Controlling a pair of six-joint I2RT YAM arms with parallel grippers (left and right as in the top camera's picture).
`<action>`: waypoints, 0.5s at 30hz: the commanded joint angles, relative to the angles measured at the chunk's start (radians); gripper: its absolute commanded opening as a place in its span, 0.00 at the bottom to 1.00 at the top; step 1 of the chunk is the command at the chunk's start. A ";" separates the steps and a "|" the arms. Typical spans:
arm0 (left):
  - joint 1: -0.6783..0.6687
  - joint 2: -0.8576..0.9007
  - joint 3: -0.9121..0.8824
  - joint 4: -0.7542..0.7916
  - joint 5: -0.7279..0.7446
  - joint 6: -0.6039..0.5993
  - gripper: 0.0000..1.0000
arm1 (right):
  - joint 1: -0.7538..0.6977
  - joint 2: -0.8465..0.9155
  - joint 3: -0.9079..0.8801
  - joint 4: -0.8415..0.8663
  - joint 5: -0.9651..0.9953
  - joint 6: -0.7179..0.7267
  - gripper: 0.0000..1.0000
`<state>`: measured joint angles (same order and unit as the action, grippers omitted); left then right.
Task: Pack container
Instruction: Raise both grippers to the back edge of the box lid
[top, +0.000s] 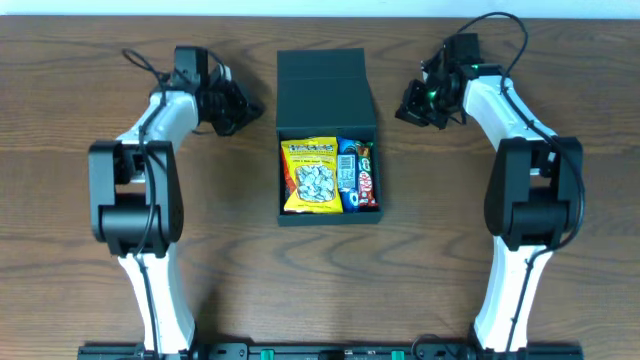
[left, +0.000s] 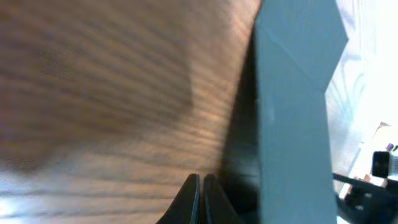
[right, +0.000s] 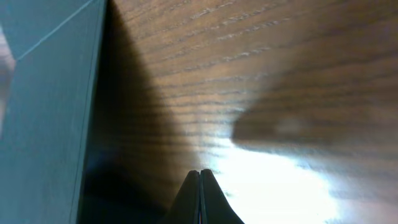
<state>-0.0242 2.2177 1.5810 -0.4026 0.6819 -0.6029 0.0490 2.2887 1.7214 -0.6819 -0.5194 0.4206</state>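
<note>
The dark teal-green container (top: 327, 214) sits at the table's middle with its flap lid (top: 324, 90) open and standing toward the back. Inside lie a yellow snack bag (top: 311, 176), a blue bar (top: 347, 172) and a red bar (top: 366, 184). My left gripper (top: 252, 112) is shut and empty, just left of the lid; the left wrist view shows its closed fingers (left: 200, 182) beside the container's wall (left: 292, 124). My right gripper (top: 408, 108) is shut and empty, just right of the lid; the right wrist view shows its fingers (right: 200, 175) near the container's wall (right: 43, 112).
The wooden table (top: 220, 260) lies all around the container. Both arm bases stand at the front, the left arm (top: 140, 190) and the right arm (top: 530, 190) flanking the container.
</note>
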 joint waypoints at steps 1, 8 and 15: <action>-0.024 0.043 0.085 -0.035 0.018 0.001 0.06 | 0.002 0.050 0.003 0.031 -0.135 -0.018 0.02; -0.068 0.077 0.105 -0.053 0.024 -0.019 0.05 | 0.032 0.082 0.003 0.079 -0.188 -0.006 0.02; -0.073 0.080 0.105 -0.072 0.017 -0.025 0.05 | 0.062 0.083 0.003 0.124 -0.219 0.006 0.02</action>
<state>-0.0990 2.2875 1.6707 -0.4709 0.6933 -0.6216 0.0937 2.3619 1.7214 -0.5640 -0.7044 0.4175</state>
